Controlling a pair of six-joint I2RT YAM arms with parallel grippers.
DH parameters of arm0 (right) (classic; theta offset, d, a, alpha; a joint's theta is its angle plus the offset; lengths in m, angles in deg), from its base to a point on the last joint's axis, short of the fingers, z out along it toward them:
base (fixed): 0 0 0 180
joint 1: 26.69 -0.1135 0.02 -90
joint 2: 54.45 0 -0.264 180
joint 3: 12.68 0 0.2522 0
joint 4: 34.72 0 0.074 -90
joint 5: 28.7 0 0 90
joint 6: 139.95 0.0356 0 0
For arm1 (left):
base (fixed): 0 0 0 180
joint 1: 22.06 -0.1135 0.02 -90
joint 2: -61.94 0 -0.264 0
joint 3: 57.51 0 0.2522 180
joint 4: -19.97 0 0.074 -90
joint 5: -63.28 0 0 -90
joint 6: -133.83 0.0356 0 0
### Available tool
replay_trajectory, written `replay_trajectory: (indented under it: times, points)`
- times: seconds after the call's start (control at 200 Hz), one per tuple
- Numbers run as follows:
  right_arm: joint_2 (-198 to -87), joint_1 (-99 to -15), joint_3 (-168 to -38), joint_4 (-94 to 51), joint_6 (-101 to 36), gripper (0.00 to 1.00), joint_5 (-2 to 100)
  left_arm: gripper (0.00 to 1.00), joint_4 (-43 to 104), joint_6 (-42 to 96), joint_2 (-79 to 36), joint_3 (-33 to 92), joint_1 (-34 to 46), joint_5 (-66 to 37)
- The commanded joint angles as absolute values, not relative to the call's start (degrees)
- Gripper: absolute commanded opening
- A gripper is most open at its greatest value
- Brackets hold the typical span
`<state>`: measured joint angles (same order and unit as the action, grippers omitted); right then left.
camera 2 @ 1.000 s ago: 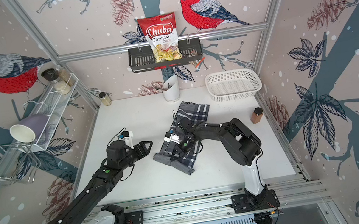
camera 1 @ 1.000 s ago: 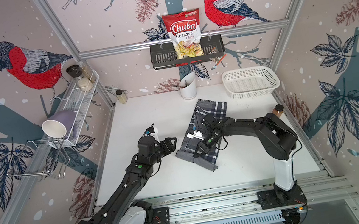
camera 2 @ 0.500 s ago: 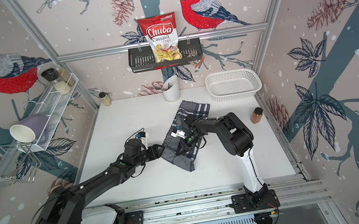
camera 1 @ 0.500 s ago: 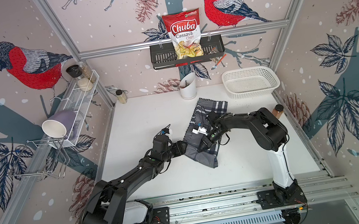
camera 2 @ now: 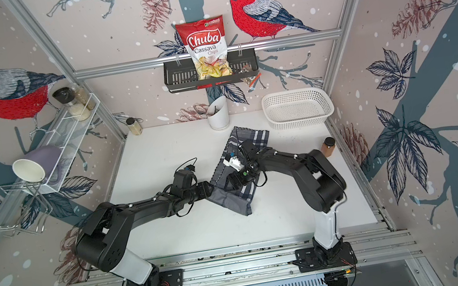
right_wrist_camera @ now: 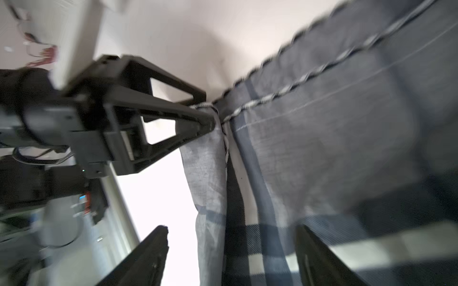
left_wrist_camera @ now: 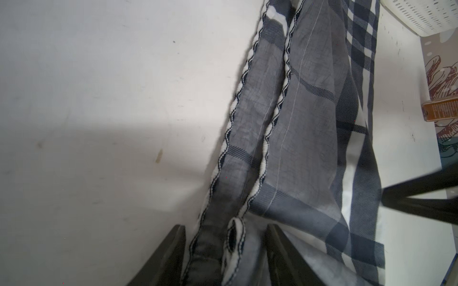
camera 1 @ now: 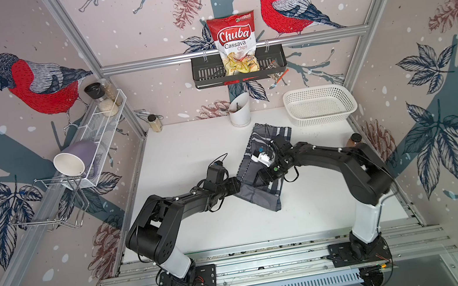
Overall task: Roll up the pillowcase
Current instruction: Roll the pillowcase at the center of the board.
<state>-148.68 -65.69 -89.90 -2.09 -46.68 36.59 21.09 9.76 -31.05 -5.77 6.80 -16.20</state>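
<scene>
The white table (camera 1: 192, 155) fills the floor of the cell in both top views. The pillowcase (camera 1: 260, 196), a grey plaid cloth, lies folded into a long strip across the table's centre. Its long axis runs roughly from 6 toward 12 o'clock. The far end lies near the white basket (camera 1: 322, 119), which stands at the 1 o'clock corner. The near end is rumpled and shows plain grey cloth. The left gripper (camera 1: 235, 184) extends in from 8 o'clock to the strip's 9 o'clock edge. In the left wrist view its fingers (left_wrist_camera: 173, 252) stand apart on either side of the wavy dark-and-white edging (left_wrist_camera: 272, 118). The edging lies doubled between them, and no pinch on it is visible. The right gripper (right_wrist_camera: 231, 227) extends in from 3 o'clock and hangs over the middle of the strip. Its fingers (right_wrist_camera: 148, 252) are spread wide and released, with cloth below them and nothing held. The two grippers sit near each other.
</scene>
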Motion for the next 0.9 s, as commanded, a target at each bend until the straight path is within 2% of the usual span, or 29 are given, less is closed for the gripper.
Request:
replay_trajectory:
  times: [0.0, 0.02, 0.105, 0.2, 0.325, 0.6, 0.695, 0.73, 0.735, 0.755, 0.81, 0.895]
  points:
    - [-136.12, -78.76, -82.14, -14.86, -54.03, 0.97, 71.46, 0.58, 24.06, 9.91, -31.73, -5.84, 6.78, -17.05]
    - [-134.02, -83.33, -79.20, -18.10, -57.49, 0.97, 78.15, 0.58, 24.06, 9.96, -32.09, -5.70, 6.77, -16.91]
    - [-131.45, -97.05, -70.33, -27.90, -69.66, 0.97, 93.03, 0.57, 24.07, 9.65, -32.76, -5.19, 6.79, -16.67]
    - [-134.29, -104.40, -66.61, -32.67, -73.05, 0.95, 101.48, 0.58, 22.26, 8.44, -32.23, -5.78, 6.83, -15.89]
    - [-138.81, -104.20, -65.40, -34.17, -72.56, 0.95, 100.50, 0.58, 22.43, 7.81, -31.85, -5.53, 6.85, -15.83]
    - [-150.60, -98.18, -65.91, -37.70, -74.00, 0.94, 98.74, 0.58, 22.31, 7.67, -31.76, -6.26, 6.85, -16.10]
    - [-152.55, -97.03, -67.14, -36.59, -74.37, 0.91, 98.06, 0.58, 22.39, 7.46, -31.32, -6.37, 6.81, -16.13]
    - [-152.86, -96.55, -67.67, -35.26, -73.88, 0.85, 96.58, 0.58, 22.48, 7.39, -30.98, -6.33, 6.80, -16.23]
    - [-152.95, -96.36, -67.81, -34.69, -73.60, 0.81, 95.69, 0.58, 22.48, 7.41, -30.97, -6.32, 6.78, -16.29]
    - [-152.97, -96.24, -67.90, -34.28, -73.46, 0.77, 95.12, 0.58, 22.47, 7.25, -30.73, -6.40, 6.72, -16.38]
    - [-152.95, -95.63, -68.33, -31.79, -72.29, 0.47, 91.61, 0.58, 22.62, 7.00, -30.02, -6.53, 6.69, -16.68]
    - [-152.51, -94.54, -69.00, -27.37, -69.88, 0.25, 86.14, 0.60, 22.74, 6.28, -28.28, -6.96, 5.96, -17.17]
